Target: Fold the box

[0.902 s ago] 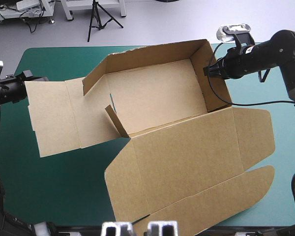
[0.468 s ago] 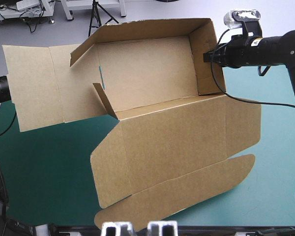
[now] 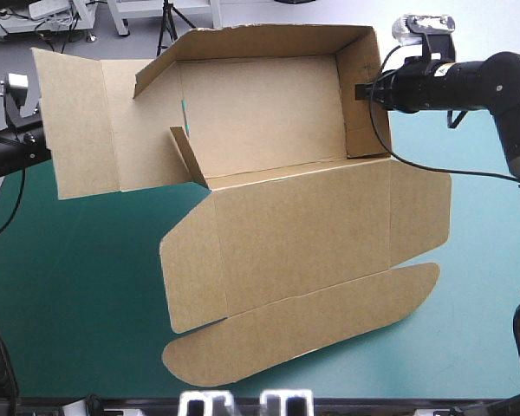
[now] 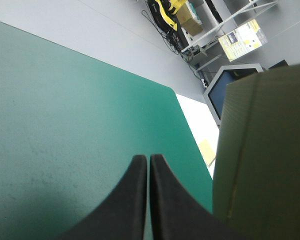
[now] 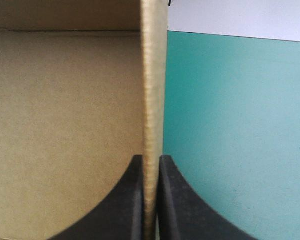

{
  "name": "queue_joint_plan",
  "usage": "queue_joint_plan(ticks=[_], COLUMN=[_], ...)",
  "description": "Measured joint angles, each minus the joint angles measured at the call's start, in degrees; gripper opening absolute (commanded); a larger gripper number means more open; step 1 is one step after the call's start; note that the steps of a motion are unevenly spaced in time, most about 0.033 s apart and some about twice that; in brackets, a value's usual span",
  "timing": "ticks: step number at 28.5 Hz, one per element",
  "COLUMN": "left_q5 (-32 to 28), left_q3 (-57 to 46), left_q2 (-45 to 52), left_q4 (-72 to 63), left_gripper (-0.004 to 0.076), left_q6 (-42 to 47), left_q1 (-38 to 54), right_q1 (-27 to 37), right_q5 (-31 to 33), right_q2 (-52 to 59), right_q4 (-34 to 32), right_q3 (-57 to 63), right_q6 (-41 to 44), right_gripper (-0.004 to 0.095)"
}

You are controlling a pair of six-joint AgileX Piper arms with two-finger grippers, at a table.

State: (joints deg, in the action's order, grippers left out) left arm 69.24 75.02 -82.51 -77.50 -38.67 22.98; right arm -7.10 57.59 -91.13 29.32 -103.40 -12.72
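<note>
The brown box [image 3: 277, 130] is held up off the table and tilted, its open inside facing the high view. My right gripper [image 3: 364, 91] is shut on the box's right end wall [image 5: 152, 75], which stands edge-on between the fingers [image 5: 151, 159]. The lid panel [image 3: 303, 234] and its rounded tuck flap [image 3: 303, 325] hang down toward the table's front edge. The left end flap [image 3: 78, 121] sticks out unfolded. My left gripper [image 3: 40, 146] is at that flap's outer edge. Its fingers [image 4: 149, 159] are shut with nothing between them, and the board [image 4: 265, 160] stands beside them.
The teal-green cover [image 3: 78, 286] shows at the front left and to the right [image 3: 485, 286] of the box. The table's right side lies ahead of my left gripper.
The right gripper has lifted the box off the table and tilted it up. The left flap rose with it. The left arm dropped back from the flap's edge, then returned to it.
</note>
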Motion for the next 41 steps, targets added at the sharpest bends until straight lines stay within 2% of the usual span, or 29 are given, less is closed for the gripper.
queue_joint_plan(ticks=[12,21,41], left_q5=[0.35,0.2,0.07], left_q3=[0.0,0.0,0.0], left_q2=[1.55,1.94,9.22], left_q4=[-2.15,-2.98,-1.9], left_gripper=[0.0003,0.0003,0.0003], left_q6=[1.23,1.28,2.3], left_q1=[-7.37,-7.74,-8.92], right_q1=[-1.16,-1.16,-1.16], right_q5=[-1.7,-2.11,-2.66], right_q2=[-3.16,-3.16,-3.16], right_q4=[0.45,-0.34,-0.48], right_q3=[0.11,0.11,0.11], right_q6=[0.04,0.04,0.65], right_gripper=[-0.0017,-0.0017,-0.0016])
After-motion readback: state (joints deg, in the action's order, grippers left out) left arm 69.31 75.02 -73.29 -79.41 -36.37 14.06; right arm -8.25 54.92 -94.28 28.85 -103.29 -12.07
